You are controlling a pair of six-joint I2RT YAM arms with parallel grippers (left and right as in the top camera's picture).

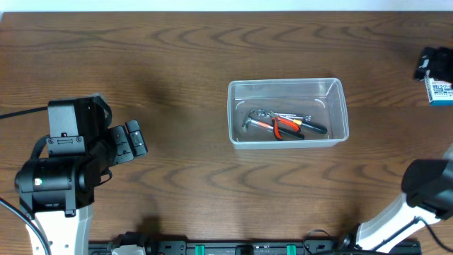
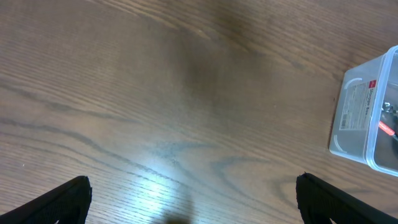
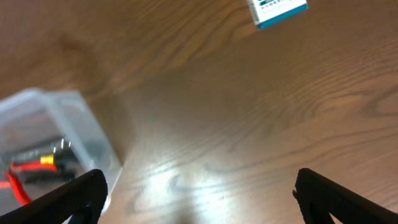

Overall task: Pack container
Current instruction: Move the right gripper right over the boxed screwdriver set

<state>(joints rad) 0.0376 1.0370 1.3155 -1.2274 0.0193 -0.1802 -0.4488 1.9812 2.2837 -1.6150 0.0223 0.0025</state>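
The container (image 1: pixel 287 113), a clear plastic tub, stands a little right of the table's middle. Inside lie red-handled pliers (image 1: pixel 287 126) and a metal wrench (image 1: pixel 255 120). My left gripper (image 1: pixel 131 140) rests far to its left, open and empty over bare wood. In the left wrist view the left gripper (image 2: pixel 193 202) has both fingers spread wide, with the container's corner (image 2: pixel 367 118) at the right edge. In the right wrist view the right gripper (image 3: pixel 196 199) is open over bare table, with the container (image 3: pixel 62 124) at its left. Both arms show overhead.
A small blue-and-white box (image 1: pixel 439 90) lies at the table's far right edge, with a dark object (image 1: pixel 429 62) just behind it. The box (image 3: pixel 277 11) also appears at the top of the right wrist view. The table is dark wood.
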